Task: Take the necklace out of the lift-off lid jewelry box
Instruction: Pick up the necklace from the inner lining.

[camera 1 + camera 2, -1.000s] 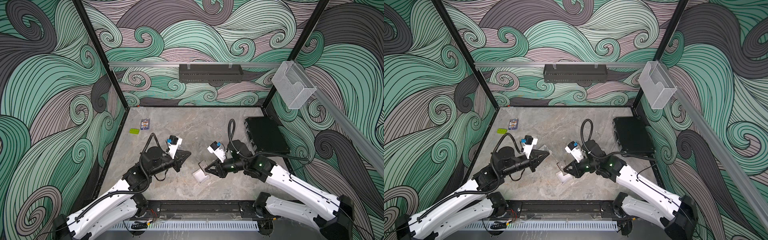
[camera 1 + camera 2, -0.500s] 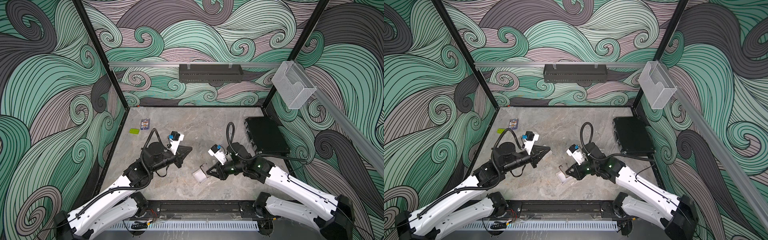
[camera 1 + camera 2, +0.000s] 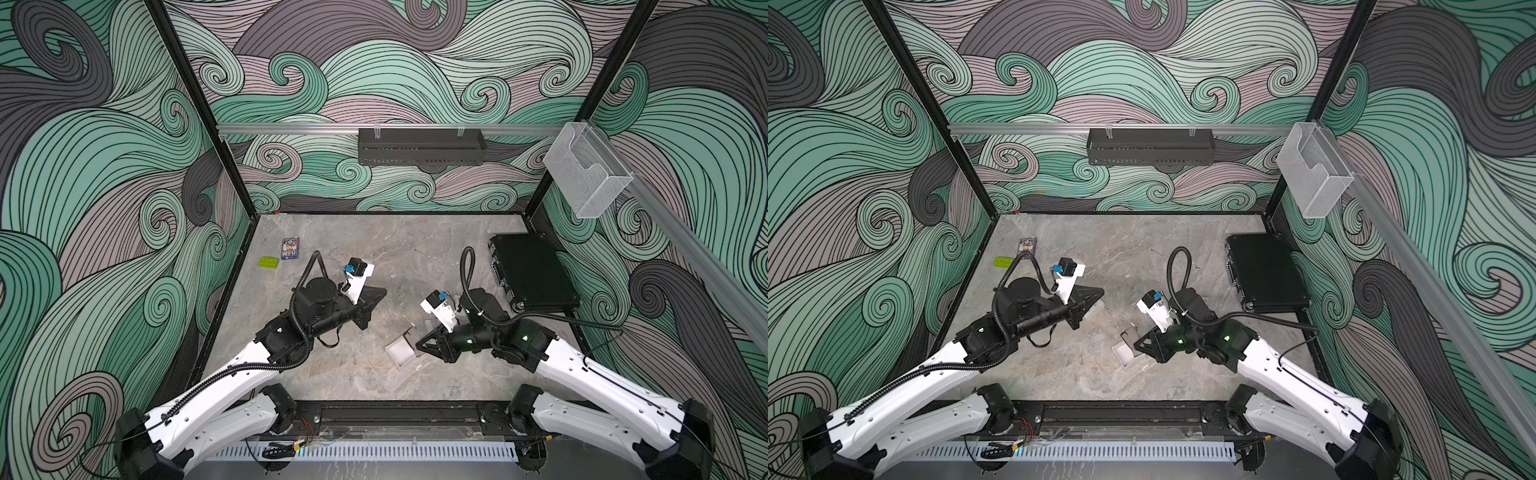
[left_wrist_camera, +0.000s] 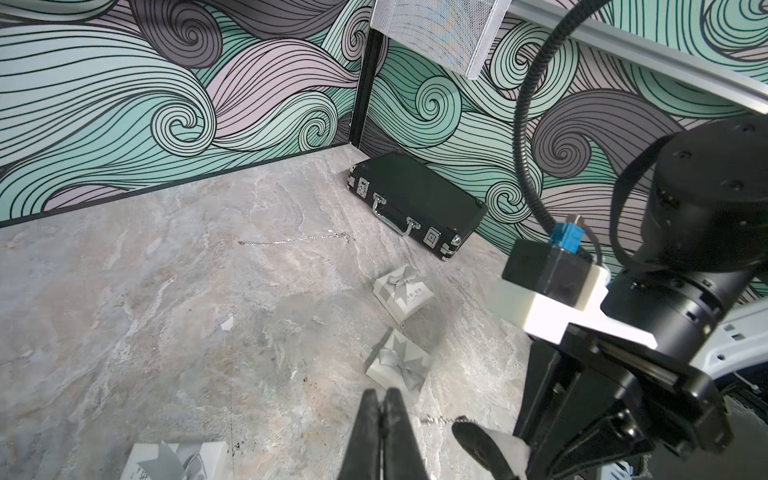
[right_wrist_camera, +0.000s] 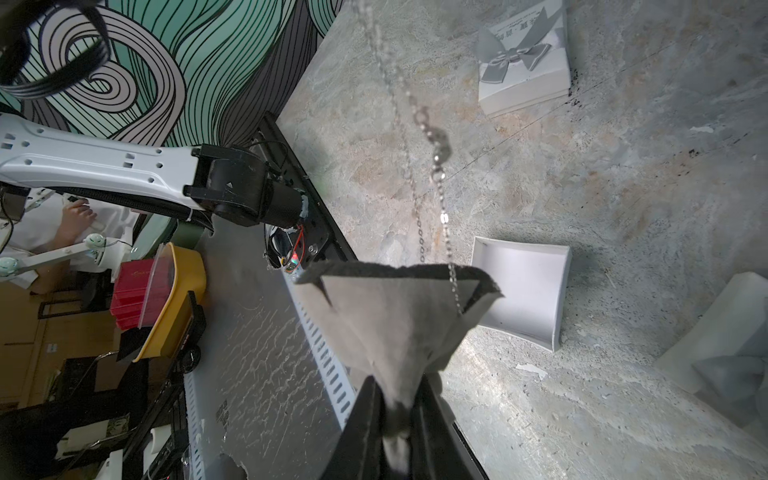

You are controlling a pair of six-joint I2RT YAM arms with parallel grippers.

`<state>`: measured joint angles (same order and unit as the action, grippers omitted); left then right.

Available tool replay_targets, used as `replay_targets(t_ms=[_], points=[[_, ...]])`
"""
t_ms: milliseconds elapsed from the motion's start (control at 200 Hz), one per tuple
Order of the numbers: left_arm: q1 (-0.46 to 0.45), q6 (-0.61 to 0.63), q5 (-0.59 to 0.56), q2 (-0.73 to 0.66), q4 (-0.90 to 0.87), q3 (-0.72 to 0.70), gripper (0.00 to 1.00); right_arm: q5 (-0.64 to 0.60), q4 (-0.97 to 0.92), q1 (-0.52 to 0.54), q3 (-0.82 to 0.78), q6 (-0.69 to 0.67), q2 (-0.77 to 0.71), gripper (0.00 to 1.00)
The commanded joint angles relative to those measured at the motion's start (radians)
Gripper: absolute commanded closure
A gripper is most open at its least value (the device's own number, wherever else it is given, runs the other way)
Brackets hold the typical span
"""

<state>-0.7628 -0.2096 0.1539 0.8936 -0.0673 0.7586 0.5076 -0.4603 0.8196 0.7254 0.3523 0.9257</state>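
1 silver chain (image 5: 436,141), seemingly felt pad (image 5: 395,324)

Both top views overlook the table (image 3: 374,249); wrist views sit low.

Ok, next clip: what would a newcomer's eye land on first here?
The right tool pinches a grey insert pad, a silver necklace chain trailing from its notched edge, close up in the right wrist view. Near it the open white box base lies empty on the marbled table. In both top views a black case sits by the right wall.
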Motion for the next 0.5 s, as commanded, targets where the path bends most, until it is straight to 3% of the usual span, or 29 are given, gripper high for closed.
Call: replay_targets(t_ms=[0,495], points=[[-0.003,0.027,-0.032,0.016,0.016,0.049,1.0,-0.031,0.011,-0.004,-0.013,0.005,-0.033,0.83],[0.008,0.022,-0.118,0.075,0.017,0.018,1.0,-0.162,-0.036,-0.011,0.021,-0.002,-0.175,0.84]])
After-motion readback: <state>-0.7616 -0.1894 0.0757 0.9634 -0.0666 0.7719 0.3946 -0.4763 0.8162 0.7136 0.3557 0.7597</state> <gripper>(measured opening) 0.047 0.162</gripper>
